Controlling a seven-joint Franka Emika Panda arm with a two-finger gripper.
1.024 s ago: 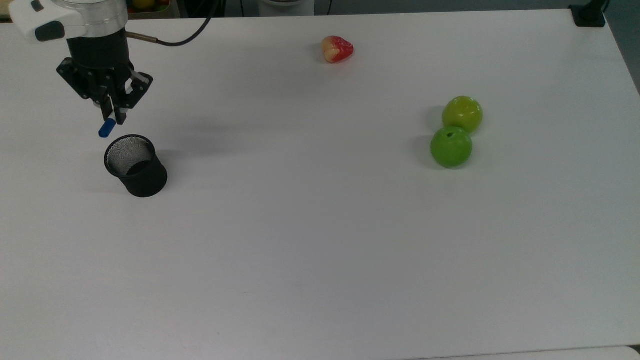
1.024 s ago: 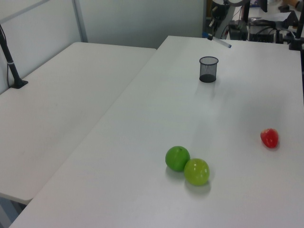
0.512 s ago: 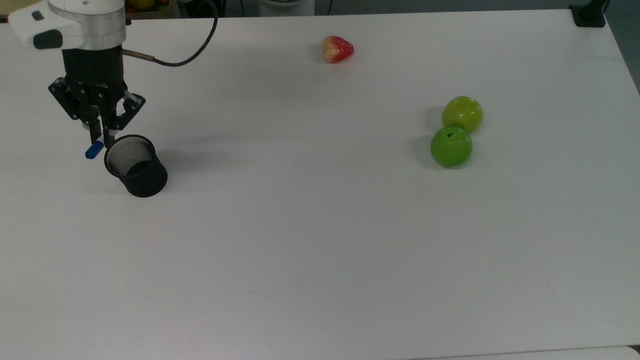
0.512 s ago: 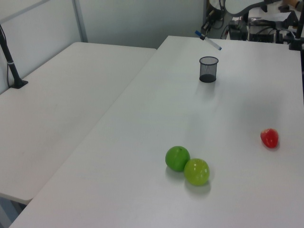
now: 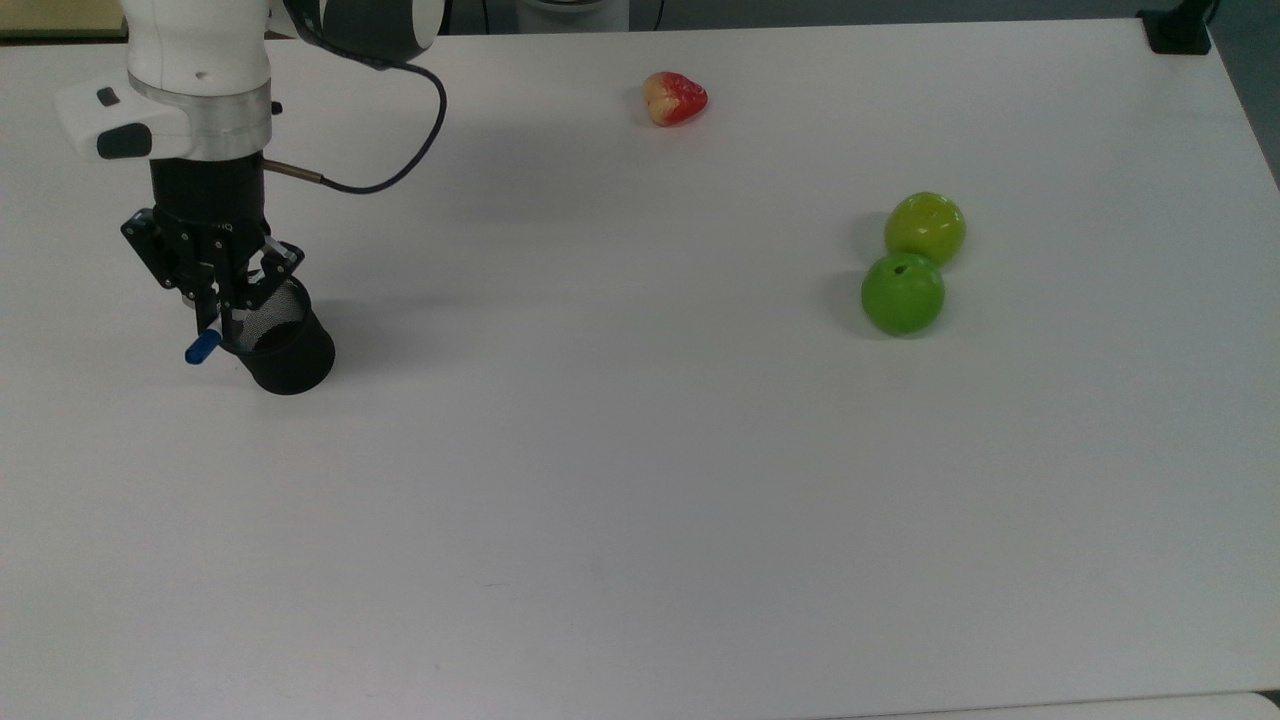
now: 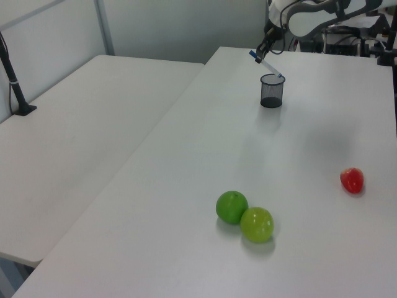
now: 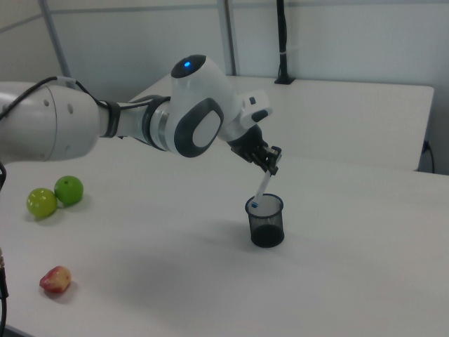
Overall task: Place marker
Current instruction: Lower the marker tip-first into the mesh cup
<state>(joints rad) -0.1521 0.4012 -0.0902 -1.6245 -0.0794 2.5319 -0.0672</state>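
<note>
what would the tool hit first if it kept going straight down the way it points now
Most likely the black mesh cup: the tool angles down at it, and the marker it holds already has its lower tip at the rim.

Arm extended low — claw tilted down, fingers clamped.

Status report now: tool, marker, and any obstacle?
Tool shut on marker. Marker tilted, lower tip at rim of black mesh cup. Nothing blocking.

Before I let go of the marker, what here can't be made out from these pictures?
- Marker lower tip: in the right view, it sits at the mesh cup rim; inside or just above, unclear.
- Marker body: in the top view, the gripper covers all but the blue cap.
- Cup bottom: dark mesh hides it in all views.
</note>
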